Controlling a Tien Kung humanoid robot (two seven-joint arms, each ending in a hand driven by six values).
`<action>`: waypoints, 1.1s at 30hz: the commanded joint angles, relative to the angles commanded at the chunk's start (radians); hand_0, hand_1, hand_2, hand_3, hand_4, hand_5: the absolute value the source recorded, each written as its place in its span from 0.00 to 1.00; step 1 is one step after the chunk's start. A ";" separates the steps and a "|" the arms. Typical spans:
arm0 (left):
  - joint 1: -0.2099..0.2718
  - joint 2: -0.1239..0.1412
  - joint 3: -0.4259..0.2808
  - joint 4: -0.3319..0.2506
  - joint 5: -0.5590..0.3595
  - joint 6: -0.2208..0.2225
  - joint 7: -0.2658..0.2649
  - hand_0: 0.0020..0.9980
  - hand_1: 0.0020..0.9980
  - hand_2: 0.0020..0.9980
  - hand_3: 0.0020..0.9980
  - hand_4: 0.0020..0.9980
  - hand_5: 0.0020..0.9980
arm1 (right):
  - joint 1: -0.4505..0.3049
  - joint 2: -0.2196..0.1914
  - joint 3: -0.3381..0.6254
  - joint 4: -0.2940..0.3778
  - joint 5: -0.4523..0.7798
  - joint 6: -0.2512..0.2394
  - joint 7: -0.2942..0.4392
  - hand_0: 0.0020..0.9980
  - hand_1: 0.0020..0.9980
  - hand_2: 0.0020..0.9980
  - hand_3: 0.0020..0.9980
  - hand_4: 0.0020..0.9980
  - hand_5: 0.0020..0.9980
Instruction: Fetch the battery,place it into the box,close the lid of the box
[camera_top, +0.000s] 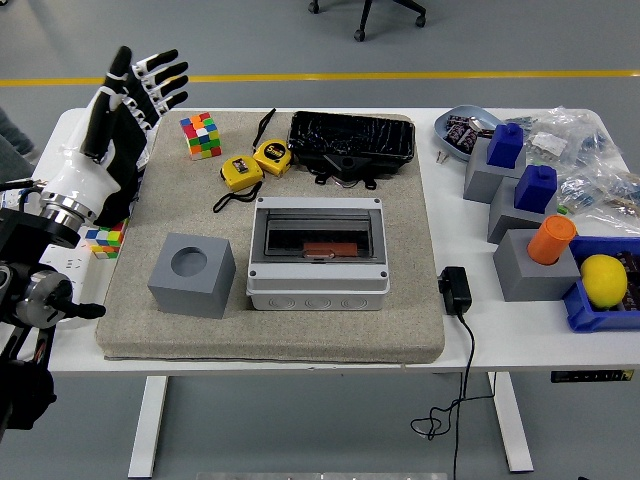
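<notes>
The grey box (318, 285) sits mid-table on the beige mat (420, 330). Its dark tinted lid (318, 232) lies down over it. Through the lid an orange-brown object (322, 250) shows inside; I cannot tell for sure that it is the battery. My left hand (138, 85) is raised over the table's far left corner, well away from the box, with fingers spread and holding nothing. My right arm is out of the picture.
A grey cube with a round hole (192, 274) stands left of the box. Behind it lie two yellow tape measures (255, 162), a colour cube (201, 135) and a black tray (352, 140). A black adapter (455, 290) and grey blocks (530, 262) with coloured caps are at the right.
</notes>
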 joint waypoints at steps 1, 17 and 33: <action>0.005 0.005 0.002 0.001 -0.002 0.033 -0.002 1.00 1.00 1.00 0.96 1.00 0.96 | 0.000 0.000 -0.001 0.000 0.000 0.000 0.000 0.70 0.65 0.66 0.72 1.00 0.93; 0.126 -0.001 -0.033 0.008 0.671 0.218 -0.033 1.00 1.00 1.00 1.00 1.00 1.00 | 0.003 0.005 0.004 -0.012 0.015 -0.017 0.030 0.72 0.66 0.67 0.72 1.00 0.93; 0.160 -0.023 -0.016 0.012 0.832 0.277 -0.081 1.00 1.00 0.98 0.94 1.00 1.00 | -0.009 0.018 0.472 -0.032 -0.443 0.035 -0.032 1.00 1.00 1.00 0.81 1.00 0.79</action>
